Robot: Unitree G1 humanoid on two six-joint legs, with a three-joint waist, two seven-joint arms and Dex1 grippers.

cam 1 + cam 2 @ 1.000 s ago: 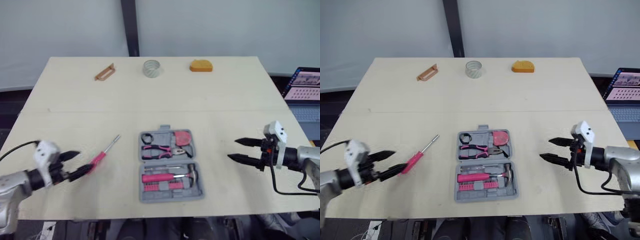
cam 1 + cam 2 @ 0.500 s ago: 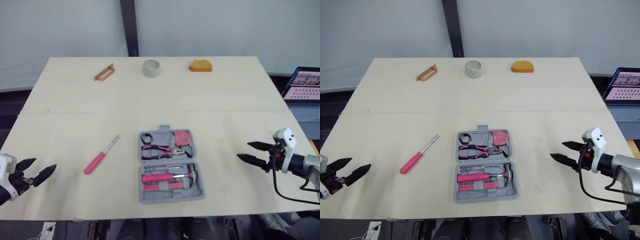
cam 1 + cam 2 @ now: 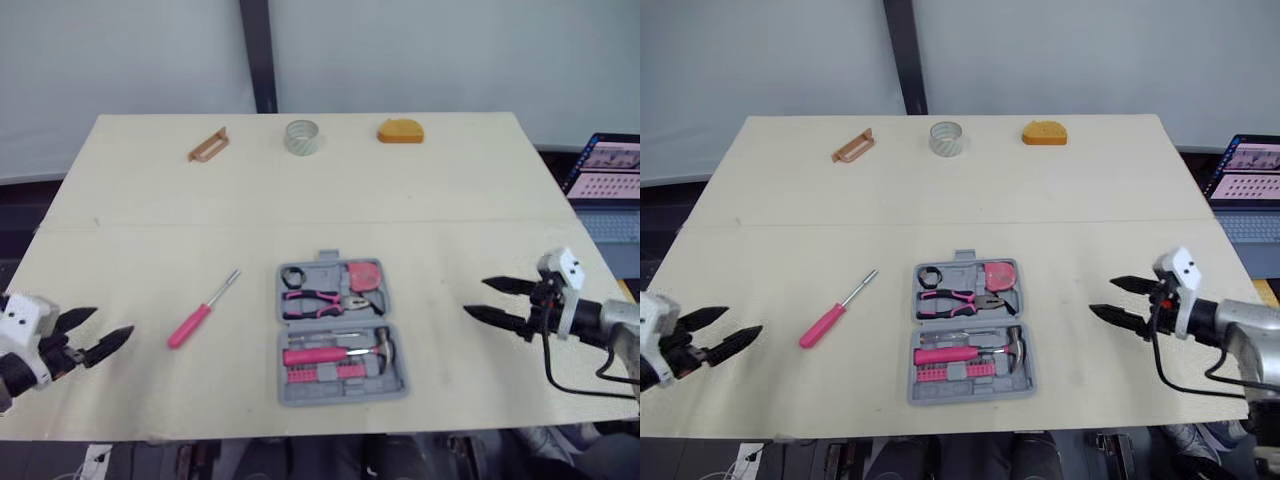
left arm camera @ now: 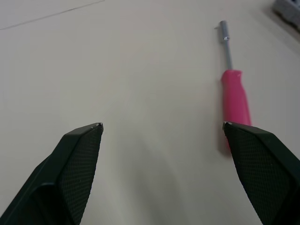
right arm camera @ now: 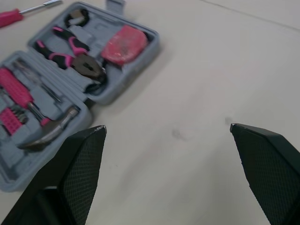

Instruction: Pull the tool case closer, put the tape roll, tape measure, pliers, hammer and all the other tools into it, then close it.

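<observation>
one grey tool case (image 3: 322, 274) open, pink screwdriver (image 3: 203, 310) outside, left pincer (image 3: 115, 320) and right pincer (image 3: 474, 296) gaping, empty

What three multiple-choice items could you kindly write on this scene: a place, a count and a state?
1. Where does the pink screwdriver lie?
A) on the table, left of the tool case
B) inside the case
C) at the far edge
2. How many things sit along the table's far edge?
A) one
B) three
C) five
3. The tool case is
A) shut
B) open
C) upside down
Key: 1 A, it rests on tabletop beside the case; 2 B, a brown clip, tape roll and orange object; 3 B, pliers and hammer show inside.
</observation>
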